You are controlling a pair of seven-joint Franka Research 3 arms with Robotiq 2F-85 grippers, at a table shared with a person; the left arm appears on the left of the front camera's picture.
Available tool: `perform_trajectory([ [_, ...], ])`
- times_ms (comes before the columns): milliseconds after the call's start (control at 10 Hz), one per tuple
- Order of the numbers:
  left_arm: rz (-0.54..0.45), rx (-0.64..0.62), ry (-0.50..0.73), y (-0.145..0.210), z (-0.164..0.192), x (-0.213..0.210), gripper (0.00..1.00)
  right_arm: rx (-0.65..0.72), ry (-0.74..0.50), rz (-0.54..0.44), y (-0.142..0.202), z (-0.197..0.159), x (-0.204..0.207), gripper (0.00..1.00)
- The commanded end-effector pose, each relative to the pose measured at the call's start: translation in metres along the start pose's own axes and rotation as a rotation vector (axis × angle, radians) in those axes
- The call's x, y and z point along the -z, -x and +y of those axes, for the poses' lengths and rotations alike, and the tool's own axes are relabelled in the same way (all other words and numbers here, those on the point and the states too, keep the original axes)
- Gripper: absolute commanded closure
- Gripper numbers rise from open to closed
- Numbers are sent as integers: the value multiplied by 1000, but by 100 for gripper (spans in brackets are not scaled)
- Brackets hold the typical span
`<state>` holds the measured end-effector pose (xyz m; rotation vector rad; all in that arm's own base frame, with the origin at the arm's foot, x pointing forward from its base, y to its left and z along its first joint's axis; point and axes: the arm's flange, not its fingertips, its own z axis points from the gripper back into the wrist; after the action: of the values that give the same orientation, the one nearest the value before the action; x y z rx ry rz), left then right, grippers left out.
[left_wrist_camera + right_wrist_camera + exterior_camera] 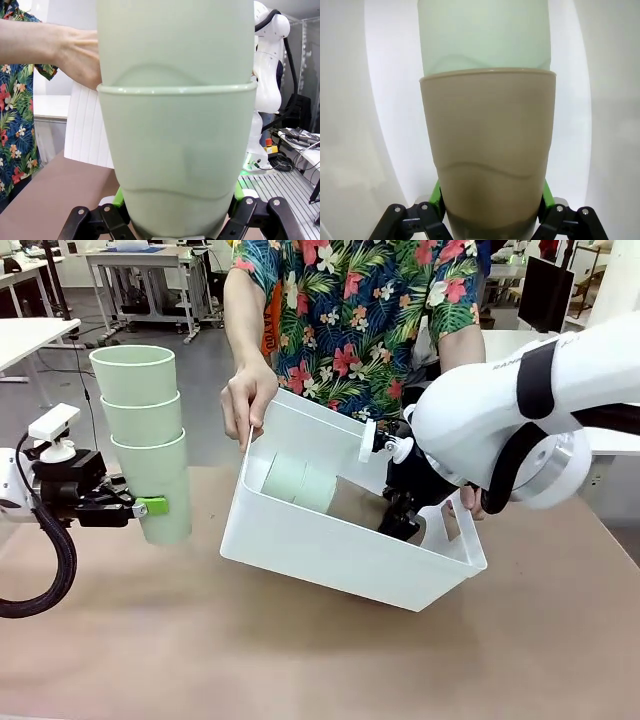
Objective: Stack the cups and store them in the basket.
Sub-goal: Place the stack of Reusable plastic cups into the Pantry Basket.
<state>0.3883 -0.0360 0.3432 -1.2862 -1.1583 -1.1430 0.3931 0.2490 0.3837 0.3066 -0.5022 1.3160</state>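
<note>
My left gripper (150,506) is shut on the bottom cup of an upright stack of three mint green cups (145,440), held above the table's left side. In the left wrist view that stack (175,150) rises from between my fingers (118,197). The white basket (330,550) is tilted with its opening toward me. My right gripper (398,520) reaches into it, shut on a tan-brown cup (487,150) that has a mint cup (485,35) nested in it. Mint cups (298,480) of this stack lie toward the basket's left end.
A person in a flowered shirt holds the basket tilted, with one hand (248,400) on its left rim and the other hand (470,502) mostly hidden behind my right arm. The brown table (300,660) lies under everything. White basket walls (600,100) surround the right gripper.
</note>
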Motion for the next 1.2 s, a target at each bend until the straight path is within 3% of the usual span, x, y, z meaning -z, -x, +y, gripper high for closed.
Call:
perform_trajectory([
  [0, -7, 10, 3, -4, -2, 1, 15, 14, 20, 1, -4, -5, 9, 16],
  [600, -7, 10, 3, -4, -2, 1, 15, 5, 8, -7, 2, -11, 26, 16],
  [700, -7, 10, 3, -4, -2, 1, 15, 3, -12, -14, 2, -12, 25, 0],
  [800, -7, 10, 3, -4, -2, 1, 15, -2, -12, -14, -3, -15, 27, 0],
  [1100, -7, 10, 3, -4, -2, 1, 15, 4, -24, -64, -13, -10, -20, 0],
])
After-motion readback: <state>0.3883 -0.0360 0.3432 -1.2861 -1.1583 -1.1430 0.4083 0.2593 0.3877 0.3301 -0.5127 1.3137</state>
